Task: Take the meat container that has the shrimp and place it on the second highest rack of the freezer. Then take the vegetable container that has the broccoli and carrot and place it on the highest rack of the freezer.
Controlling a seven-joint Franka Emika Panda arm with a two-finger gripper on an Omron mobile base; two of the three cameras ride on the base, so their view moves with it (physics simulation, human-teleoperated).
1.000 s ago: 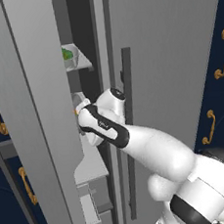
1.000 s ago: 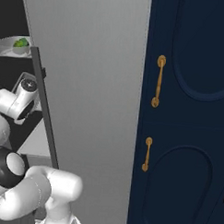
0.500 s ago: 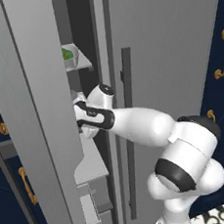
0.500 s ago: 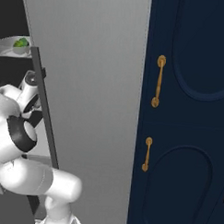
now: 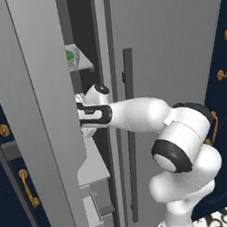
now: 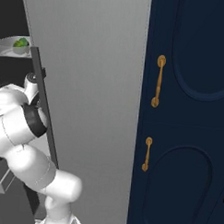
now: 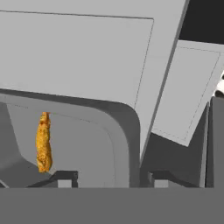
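While the arm reaches into the freezer (image 5: 177, 38), the gripper (image 7: 109, 177) sits at the rim of the meat container (image 7: 124, 127), its jaws parted astride that rim and no longer pinching it. Inside the tray lies the shrimp (image 7: 43, 142). One shelf above, on the highest rack (image 5: 86, 66), the white dish with the broccoli and carrot (image 5: 70, 55) already rests. Judging by this, both containers look shelved, and only pulling the hand clear remains.
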